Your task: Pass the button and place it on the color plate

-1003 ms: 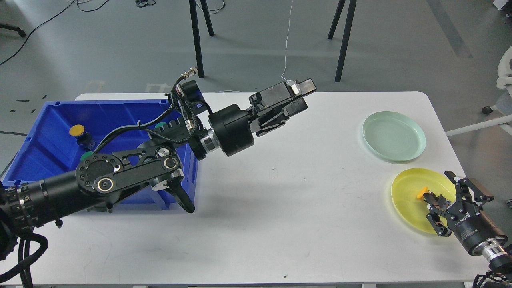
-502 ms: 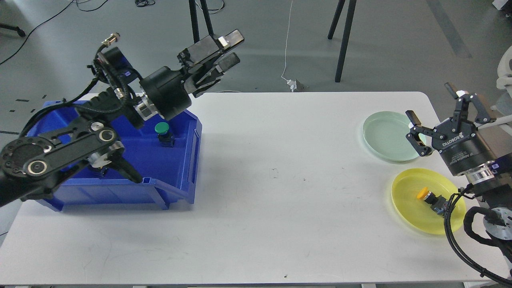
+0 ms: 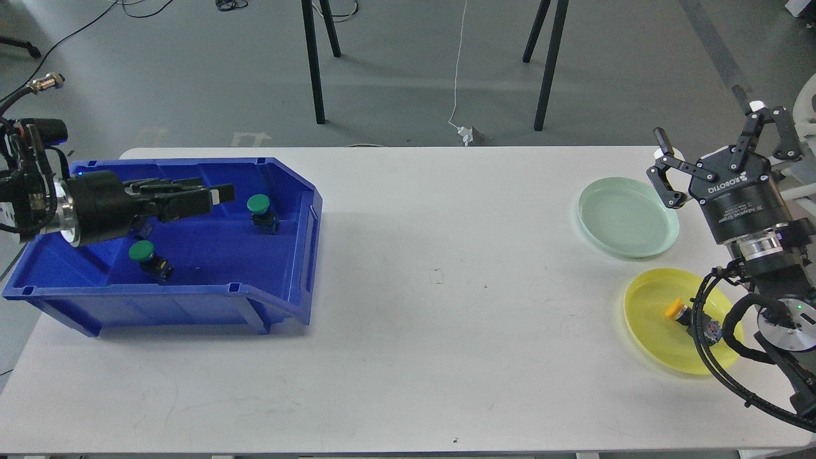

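Evidently partway through the task: one yellow-capped push button point(image 3: 677, 311) with a dark body already lies inside the translucent yellow round plate point(image 3: 656, 341) at the right side of the white table point(image 3: 446, 319), partly hidden by the right arm's cables. Beside it, nearer the far edge, the pale green round plate point(image 3: 621, 220) holds nothing. Two green-capped push buttons remain in the blue plastic bin point(image 3: 280, 293) on the left side of the table, one point(image 3: 259, 209) toward the bin's right wall and one point(image 3: 145, 256) nearer its front left. The left gripper point(image 3: 213, 197) slants down over the bin's interior, close to the first green button; its fingers are seen edge-on, so whether they are spread or pressed together cannot be told, and nothing is visibly held. The right gripper point(image 3: 707, 137) hangs raised just beside the green plate, fingers spread wide and empty. By this reading, both green buttons await pickup, handover and placement.
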You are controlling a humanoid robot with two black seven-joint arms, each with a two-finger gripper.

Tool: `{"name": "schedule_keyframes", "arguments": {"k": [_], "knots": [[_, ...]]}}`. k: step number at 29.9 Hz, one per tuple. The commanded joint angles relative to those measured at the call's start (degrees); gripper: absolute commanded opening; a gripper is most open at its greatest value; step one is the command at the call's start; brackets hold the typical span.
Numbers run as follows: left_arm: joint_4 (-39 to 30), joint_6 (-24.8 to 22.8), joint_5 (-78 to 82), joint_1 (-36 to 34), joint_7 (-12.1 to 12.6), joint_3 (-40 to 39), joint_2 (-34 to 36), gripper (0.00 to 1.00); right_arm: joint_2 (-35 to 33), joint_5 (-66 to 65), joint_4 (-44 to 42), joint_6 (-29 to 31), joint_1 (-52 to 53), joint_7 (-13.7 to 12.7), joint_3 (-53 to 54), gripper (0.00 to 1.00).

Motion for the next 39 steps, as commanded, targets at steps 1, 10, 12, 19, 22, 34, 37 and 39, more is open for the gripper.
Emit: {"name": "schedule_keyframes", "arguments": {"k": [1,10,12,19,22,34,37,39], "knots": [[8.1,-1.29,4.55,-0.06,0.0,2.36,-1.33,0.82,0.0,0.0,0.01,0.33,-0.44,0.0,0.08,0.98],[18.92,-3.4,7.63,1.26,0.0,3.76,-6.6,0.82,-0.26,0.0,-0.35,0.33,-1.23,0.0,0.34,0.98],[21.73,-3.32,7.63,1.79,0.0,4.82,-8.71,0.82,-0.35,0.0,-0.35,0.33,-1.32,0.0,0.34,0.98],[26.66,-3.4,7.63,3.37,0.0,4.91,-11.88,0.82,-0.7,0.0,-0.35,0.33,-1.41,0.0,0.34,0.98],[27.9,-3.4,7.63,4.42,0.0,4.82,-12.76,0.82,-0.79,0.0,-0.35,0.33,-1.41,0.0,0.34,0.98],[30.8,-3.49,7.63,6.18,0.0,4.82,-15.22,0.81,-0.79,0.09,-0.26,0.33,-2.02,0.0,0.43,0.98],[30.8,-3.49,7.63,6.1,0.0,4.82,-15.31,0.81,-0.79,0.09,-0.17,0.33,-2.2,0.0,0.43,0.98],[30.8,-3.58,7.63,6.1,0.0,4.82,-15.31,0.78,-0.79,0.09,-0.17,0.33,-2.2,0.0,0.43,0.98]]}}
